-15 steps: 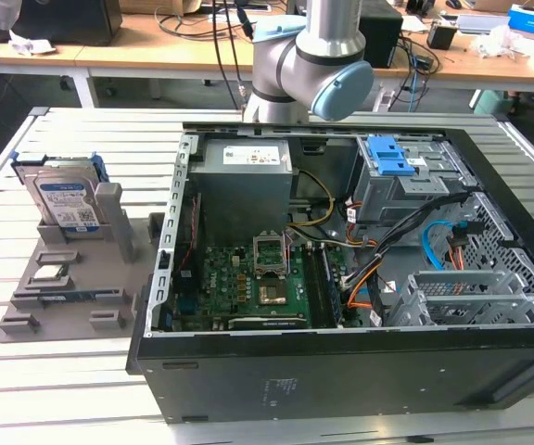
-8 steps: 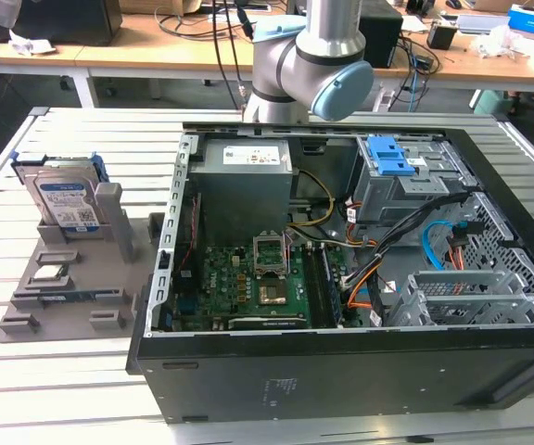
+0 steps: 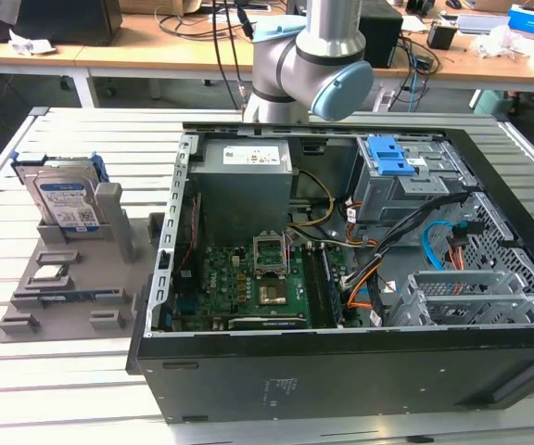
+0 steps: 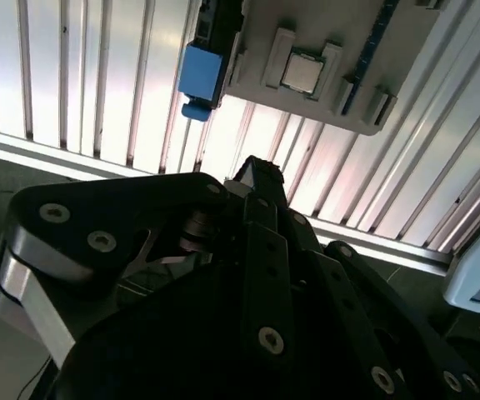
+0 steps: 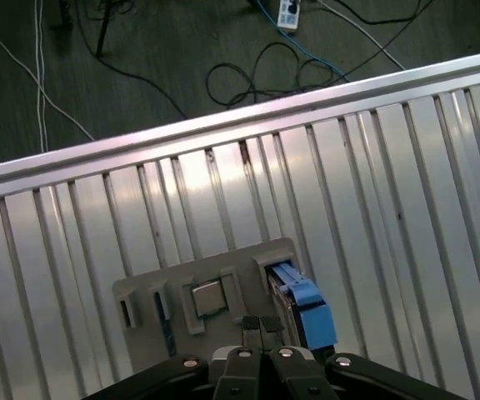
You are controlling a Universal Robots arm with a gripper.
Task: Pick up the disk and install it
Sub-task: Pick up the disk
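1. the end effector (image 5: 261,323) is clenched, fingertips together on nothing.
2. the disk (image 5: 300,302) stands on edge in the grey holder (image 5: 190,268) on the table (image 5: 373,183), below the end effector and apart from it.
3. not yet gripped; pickup and install both seem left.

Arm (image 3: 309,65) cut at exterior view's top; first wrist view: fingers (image 5: 251,325) hide disk's (image 5: 311,312) end.

Robotics lab or test workshop. Robot arm (image 3: 313,65) mounted at a slotted aluminium bench (image 3: 82,139), open desktop computer case (image 3: 341,371) with bare motherboard on it, grey parts fixture (image 3: 63,287) beside it. Wooden desks (image 3: 156,51) behind, cluttered with gear and wires. Loose cables (image 5: 257,75) on dark floor.
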